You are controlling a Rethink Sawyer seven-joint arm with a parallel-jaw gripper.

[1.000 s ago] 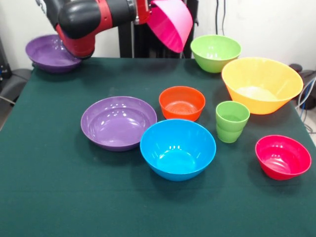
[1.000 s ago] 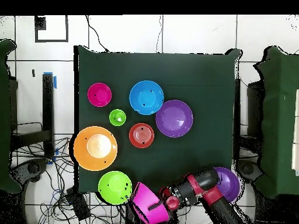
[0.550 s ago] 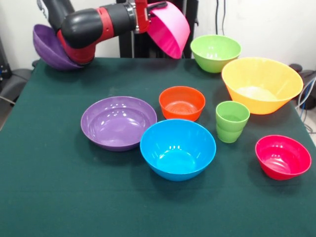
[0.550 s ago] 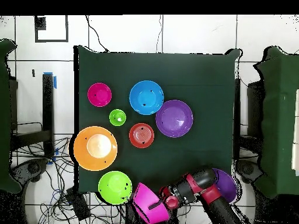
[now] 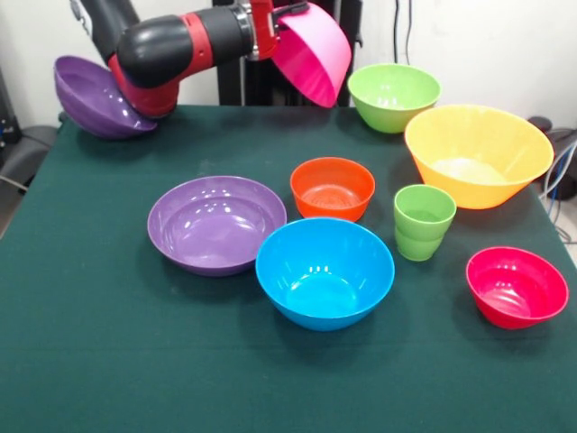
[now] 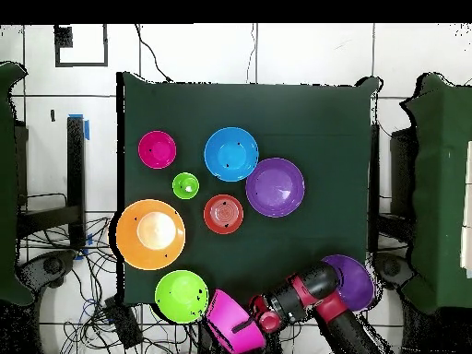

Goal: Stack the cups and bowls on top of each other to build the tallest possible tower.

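Pincer and large pink bowl are seen together at the far edge of the table in the front view: the bowl is gripped by its rim, lifted clear of the cloth and tilted steeply on its side. In the overhead view the same pink bowl is carried at the end of the red and black arm, just past the table's edge.

A purple bowl is found at the far left corner of the table, tilted up on its side and pressed against the arm's elbow. A second purple bowl sits flat on the cloth left of centre, and a blue bowl is placed just beside it, nearer and to the right; their rims are almost touching. A small orange bowl is set just behind the blue one.

Two lime-green cups are nested one in the other and stand upright to the right of the orange bowl. A large yellow-orange bowl is located behind them at the right side, and a lime-green bowl is set at the far edge, close to the left of the yellow-orange one. A small red-pink bowl rests alone at the near right, apart from the cups.
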